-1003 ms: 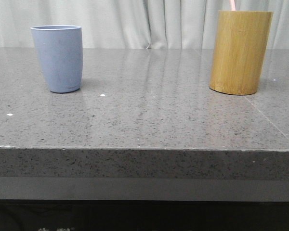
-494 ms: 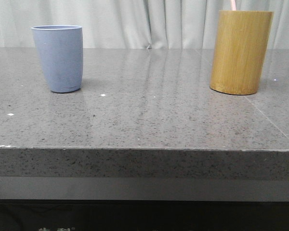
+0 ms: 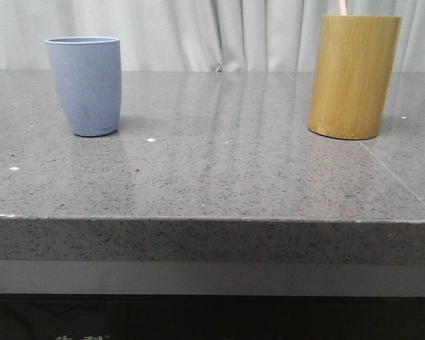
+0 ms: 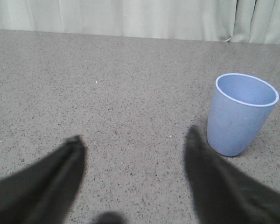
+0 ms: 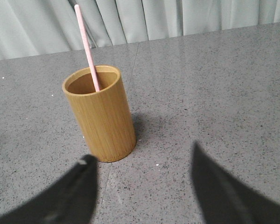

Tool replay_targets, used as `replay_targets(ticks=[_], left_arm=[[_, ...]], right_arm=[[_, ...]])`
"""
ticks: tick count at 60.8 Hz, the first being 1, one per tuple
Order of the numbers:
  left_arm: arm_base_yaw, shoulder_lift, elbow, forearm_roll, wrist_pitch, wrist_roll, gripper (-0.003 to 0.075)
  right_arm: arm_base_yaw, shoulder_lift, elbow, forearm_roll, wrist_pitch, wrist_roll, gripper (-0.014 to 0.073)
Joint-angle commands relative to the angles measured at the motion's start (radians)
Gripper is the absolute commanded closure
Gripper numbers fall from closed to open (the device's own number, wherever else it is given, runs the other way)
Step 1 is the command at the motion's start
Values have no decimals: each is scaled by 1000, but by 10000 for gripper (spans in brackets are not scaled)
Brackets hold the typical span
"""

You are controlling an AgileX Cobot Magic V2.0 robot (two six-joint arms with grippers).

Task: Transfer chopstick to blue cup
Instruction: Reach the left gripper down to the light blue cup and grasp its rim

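The pale pink chopstick (image 5: 87, 48) stands leaning inside the yellow-brown bamboo cylinder (image 5: 101, 121); in the front view its tip (image 3: 342, 7) pokes out above the cylinder (image 3: 353, 76) at the right. The blue cup (image 3: 85, 85) stands upright and empty at the left of the grey table. My left gripper (image 4: 135, 136) is open over bare table, the blue cup (image 4: 240, 114) just beyond one finger. My right gripper (image 5: 141, 154) is open too, nothing between its fingers, the bamboo cylinder just ahead of one fingertip.
The speckled grey stone table (image 3: 219, 163) has a straight front edge near the camera. Pale curtains (image 3: 219, 32) hang behind it. A wide stretch of bare surface lies between the cup and the cylinder.
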Motion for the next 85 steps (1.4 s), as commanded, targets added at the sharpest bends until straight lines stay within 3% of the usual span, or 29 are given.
replay_targets(ticks=[1, 15, 28, 41, 57, 70, 85], left_arm=[[0, 10, -39, -40, -107, -9, 75], [-20, 163, -184, -57, 5, -3, 80], [-103, 484, -549, -57, 339, -3, 80], [-181, 766, -884, -55, 532, 23, 80], [-195, 1063, -1217, -52, 825, 44, 80], [-195, 1212, -1346, -52, 950, 48, 80], [-195, 1314, -1388, -33, 962, 48, 125]], right_arm=[[-7, 12, -39, -4, -71, -10, -65], [-7, 12, -39, -3, -71, -10, -61], [-7, 12, -39, -3, -71, -10, -61], [-7, 12, -39, -3, -71, -10, -61], [-7, 12, -39, -3, -71, -10, -61], [-7, 12, -39, -3, -71, -10, -61], [-7, 12, -39, -3, -71, -10, -61]])
